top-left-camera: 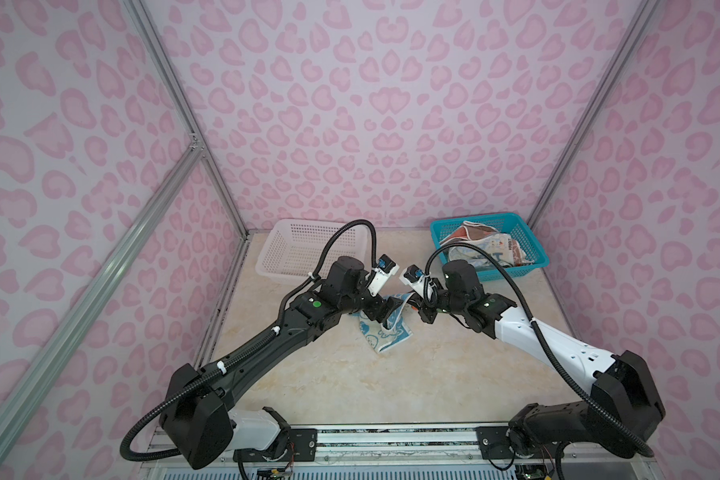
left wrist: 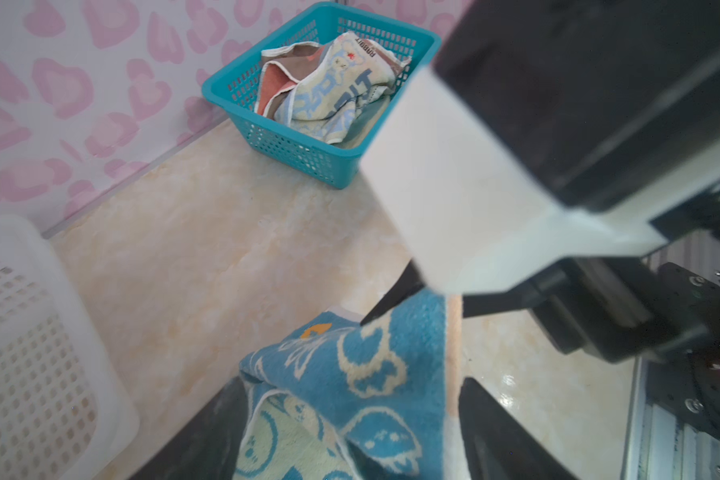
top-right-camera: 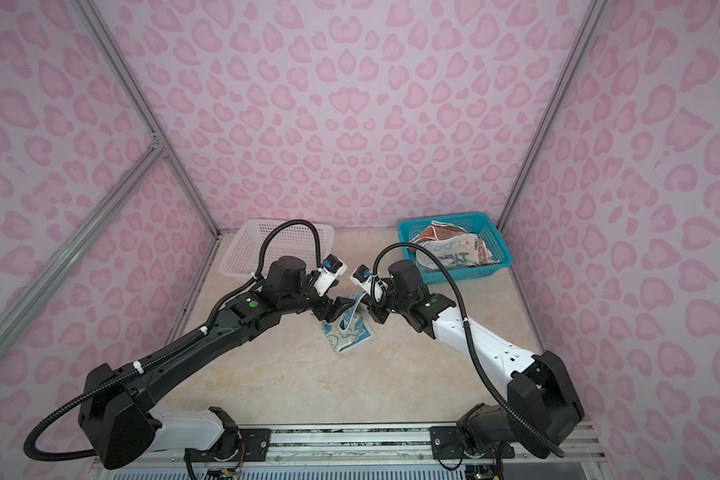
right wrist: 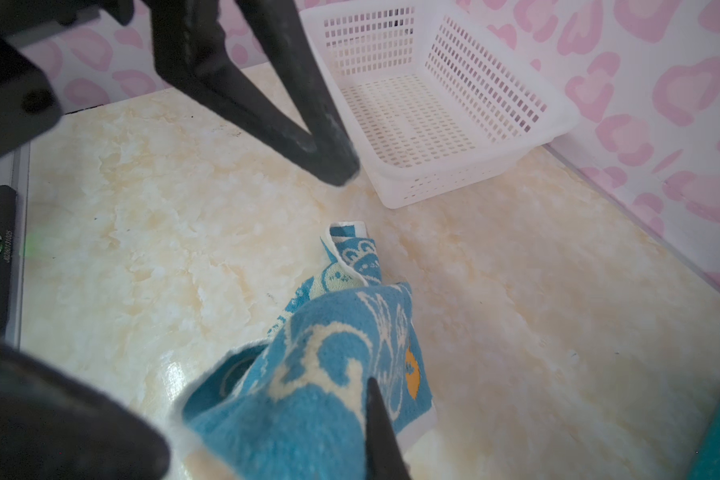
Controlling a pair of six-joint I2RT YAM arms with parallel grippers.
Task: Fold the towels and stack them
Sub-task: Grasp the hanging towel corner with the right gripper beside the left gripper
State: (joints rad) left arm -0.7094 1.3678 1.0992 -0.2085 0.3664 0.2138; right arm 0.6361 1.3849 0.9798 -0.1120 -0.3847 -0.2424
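The right claw [left wrist: 368, 320] is clenching one edge of the blue terry towel with white rabbit outlines [top-left-camera: 385, 336] and is holding that edge raised off the cream marble-patterned table [top-left-camera: 350, 382]. The rest of the cloth is sagging down from the claw, and its lower part is lying crumpled on the table near the middle, between the two arms. A fold is turning over and showing the pale yellow back.

The left claw [left wrist: 352, 382] is standing released, with its dark fingers [left wrist: 495, 415] spread wide on either side of the hanging cloth. In the right wrist view its fingers are hanging above bare table and are not pinching the cloth.

In both top views the two claws are meeting close together over the towel.

A heap of crumpled towels [top-left-camera: 487, 247], orange-brown with white edging and pale with blue letters, is sitting inside the teal perforated plastic basket [top-left-camera: 512, 272] at the far right corner of the table. The white perforated plastic basket [top-left-camera: 292, 245] is standing at the far left, well apart from the blue towel.
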